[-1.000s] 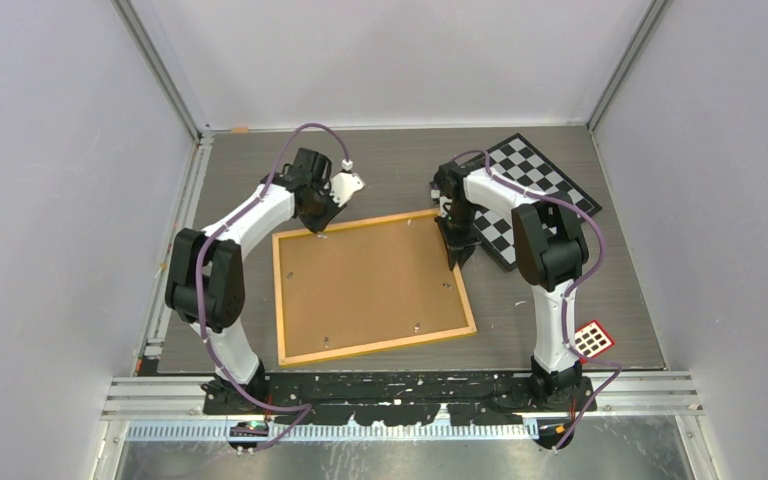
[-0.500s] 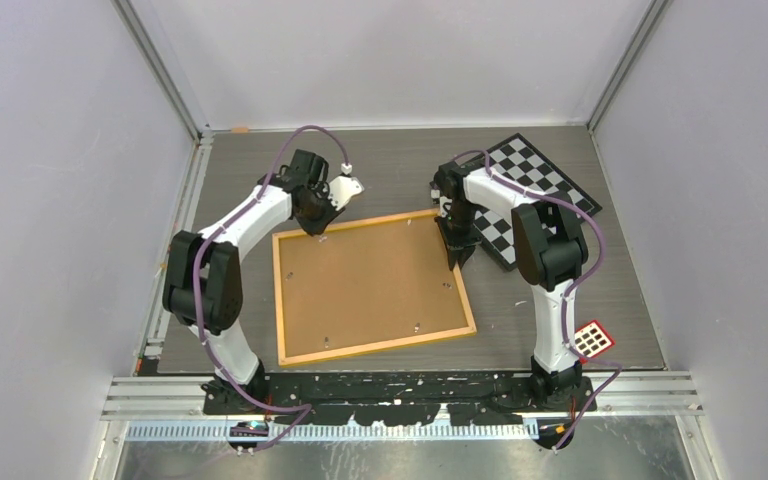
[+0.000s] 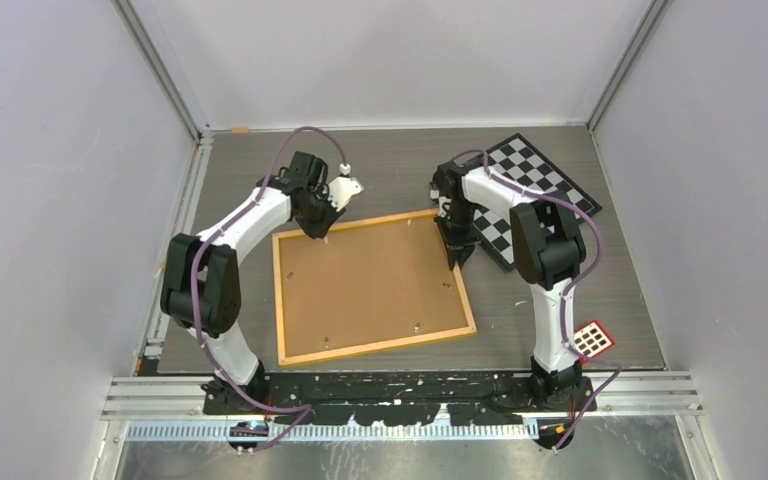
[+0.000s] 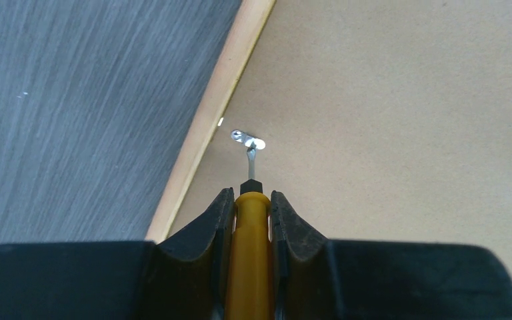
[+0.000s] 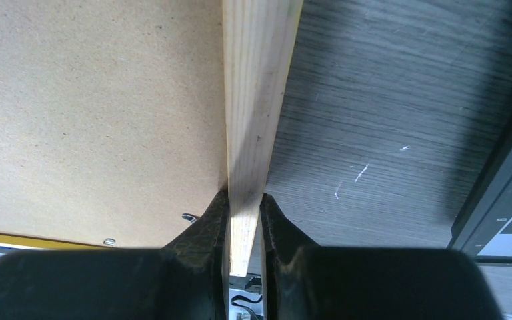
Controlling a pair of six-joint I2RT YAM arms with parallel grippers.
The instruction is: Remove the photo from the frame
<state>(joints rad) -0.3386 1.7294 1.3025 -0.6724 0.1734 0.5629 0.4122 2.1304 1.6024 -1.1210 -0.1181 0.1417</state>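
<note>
Gripping, left gripper [image 4: 251,195]: yellow tool [image 4: 248,233], tip at upper-left clip [image 4: 249,139].
Right gripper [image 5: 243,197]: pinching frame [image 5: 257,80].
My worry: tip slips, scoring backing [image 4: 387,100].

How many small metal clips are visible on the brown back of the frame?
6 clips: two along the far edge, one by the left edge, one by the right edge, two along the near edge. The arms may hide others.

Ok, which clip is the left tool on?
The clip by the frame's far-left corner; the others lie along the far, left, right and near edges, untouched.
</note>
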